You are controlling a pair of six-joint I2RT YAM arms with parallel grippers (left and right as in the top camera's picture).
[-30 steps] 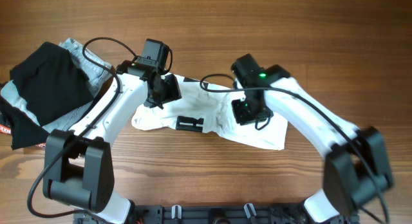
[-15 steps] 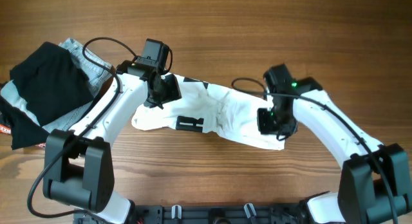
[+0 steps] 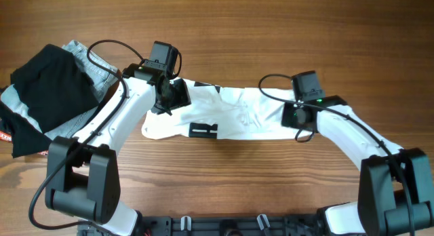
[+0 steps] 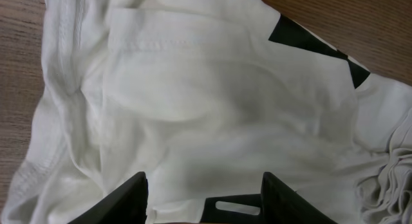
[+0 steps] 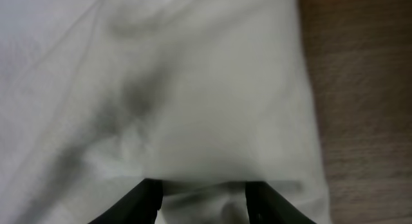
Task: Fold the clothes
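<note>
A white garment (image 3: 237, 117) with black marks lies stretched out as a long strip at the middle of the table. My left gripper (image 3: 169, 95) is open and sits over its upper left part. In the left wrist view its fingers (image 4: 205, 185) stand wide apart on the white cloth (image 4: 212, 108). My right gripper (image 3: 298, 117) is at the garment's right end. In the right wrist view its fingers (image 5: 203, 188) have bunched white cloth (image 5: 193, 89) between them and their tips show on top of the cloth.
A pile of clothes lies at the far left: a black garment (image 3: 47, 87) on top of grey (image 3: 95, 66) and white ones. A black patch (image 3: 202, 129) shows on the white garment's lower edge. The tabletop (image 3: 352, 46) is bare wood.
My right gripper has moved right and slightly up with the cloth. The garment's lower right flap is gone and it now lies as a straighter strip. The left arm has not moved.
</note>
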